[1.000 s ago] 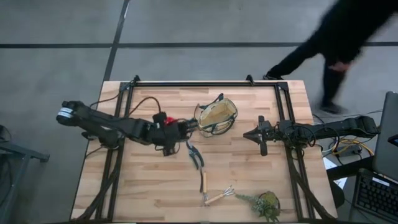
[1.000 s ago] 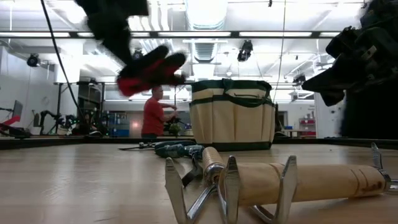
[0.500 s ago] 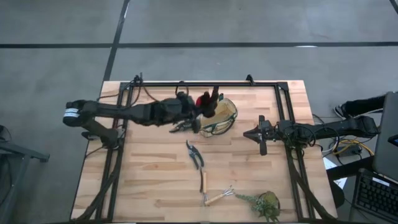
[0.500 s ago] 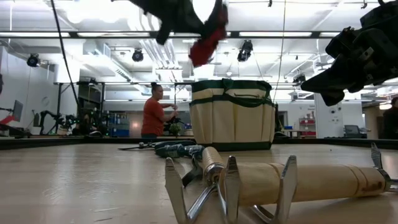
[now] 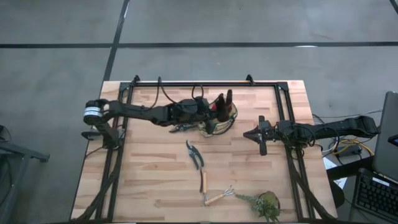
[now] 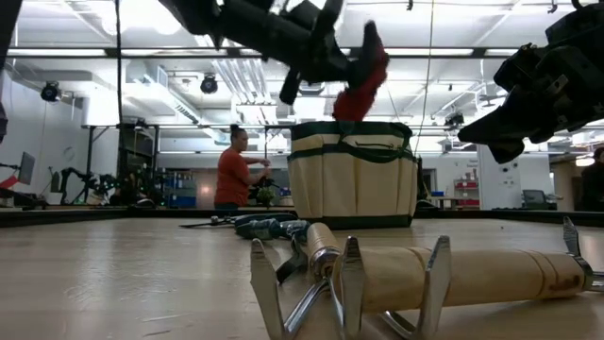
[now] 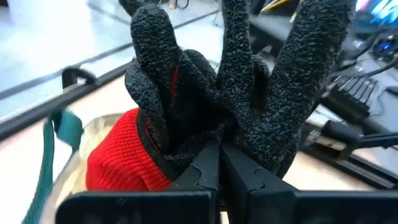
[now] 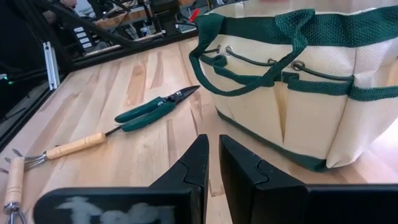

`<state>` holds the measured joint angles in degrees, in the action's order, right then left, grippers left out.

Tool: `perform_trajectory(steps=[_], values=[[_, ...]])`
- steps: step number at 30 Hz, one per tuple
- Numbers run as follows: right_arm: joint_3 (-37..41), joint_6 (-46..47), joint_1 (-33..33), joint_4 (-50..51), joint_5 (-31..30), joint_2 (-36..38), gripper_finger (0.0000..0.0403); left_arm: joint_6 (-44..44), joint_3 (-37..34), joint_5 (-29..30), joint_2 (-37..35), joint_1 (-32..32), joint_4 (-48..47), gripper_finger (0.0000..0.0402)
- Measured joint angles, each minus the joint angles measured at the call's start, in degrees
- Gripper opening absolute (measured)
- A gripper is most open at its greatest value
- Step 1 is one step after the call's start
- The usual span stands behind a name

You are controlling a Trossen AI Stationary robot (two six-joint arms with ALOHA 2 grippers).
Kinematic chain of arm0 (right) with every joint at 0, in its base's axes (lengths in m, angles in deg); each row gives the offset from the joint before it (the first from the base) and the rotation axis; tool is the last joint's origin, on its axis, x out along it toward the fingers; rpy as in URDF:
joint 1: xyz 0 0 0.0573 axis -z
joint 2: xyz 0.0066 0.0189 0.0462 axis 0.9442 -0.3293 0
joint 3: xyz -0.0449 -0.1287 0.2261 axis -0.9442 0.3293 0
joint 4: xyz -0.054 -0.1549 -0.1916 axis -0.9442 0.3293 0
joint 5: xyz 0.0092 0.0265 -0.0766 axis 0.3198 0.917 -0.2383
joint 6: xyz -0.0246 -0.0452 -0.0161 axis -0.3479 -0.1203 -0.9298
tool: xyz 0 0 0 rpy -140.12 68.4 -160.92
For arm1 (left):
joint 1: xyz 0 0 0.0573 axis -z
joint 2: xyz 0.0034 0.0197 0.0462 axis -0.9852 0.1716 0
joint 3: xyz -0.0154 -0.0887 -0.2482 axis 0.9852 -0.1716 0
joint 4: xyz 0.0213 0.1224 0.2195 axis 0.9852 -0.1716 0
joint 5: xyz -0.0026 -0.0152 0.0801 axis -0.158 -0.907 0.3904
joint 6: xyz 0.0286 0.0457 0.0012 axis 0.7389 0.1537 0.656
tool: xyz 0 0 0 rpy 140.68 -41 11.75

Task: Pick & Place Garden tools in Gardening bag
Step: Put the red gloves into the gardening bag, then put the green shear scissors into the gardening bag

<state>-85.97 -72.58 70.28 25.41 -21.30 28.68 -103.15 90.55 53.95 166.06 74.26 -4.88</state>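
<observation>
My left gripper (image 5: 210, 114) is shut on the red-and-black glove bundle (image 5: 222, 104), above the tan gardening bag (image 6: 351, 175) with its green rim. The glove also shows in the low view (image 6: 363, 74) and in the left wrist view (image 7: 205, 93). The bag stands on its base at the table's far middle, mostly hidden under my arm in the high view (image 5: 225, 123). My right gripper (image 5: 247, 134) is shut and empty, to the right of the bag. Pruning shears (image 5: 195, 154) and two wooden-handled fork tools (image 5: 203, 183) (image 5: 219, 197) lie flat on the table. My left gripper pinches the glove bundle's black middle part (image 7: 214, 138) between its two fingers. It comes slanting from the table's left. The black glove fingers (image 7: 236, 56) stick out past the fingertips. The glove is lifted clear, and its red cuff (image 6: 357, 94) hangs just above the bag's rim.
A green leafy plant clump (image 5: 265, 204) lies at the near right. The fork tools (image 6: 415, 281) lie close in front of the low camera. A black frame (image 5: 205, 83) runs along the far edge. A person (image 6: 231, 175) stands in the room behind.
My left gripper, shut on the glove, has risen a little from where it hung left of the bag. It has swung toward the far edge and then right, to above the bag. The glove has turned about, and its red cuff now hangs down. A person beyond the far right corner has left the high view.
</observation>
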Motion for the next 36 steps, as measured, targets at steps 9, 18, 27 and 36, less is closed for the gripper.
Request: perform_trajectory(steps=[9,18,27,36], values=[[0.0,1.1,0.0,0.0,0.0,0.0,0.0034,-3.6,0.0,1.0,2.9,-0.9,-0.5,0.0007],[0.0,1.1,0.0,0.0,0.0,0.0,0.0034,-7.9,0.0,0.9,2.4,-0.8,-1.2,0.0057],[0.0,1.1,0.0,0.0,0.0,0.0,0.0034,-10.7,0.0,2.1,2.4,-0.8,-5.4,0.0163],[0.0,1.1,0.0,0.2,0.0,0.1,0.0034,-8.6,0.0,-4.8,1.4,-0.6,-6.1,0.0179]])
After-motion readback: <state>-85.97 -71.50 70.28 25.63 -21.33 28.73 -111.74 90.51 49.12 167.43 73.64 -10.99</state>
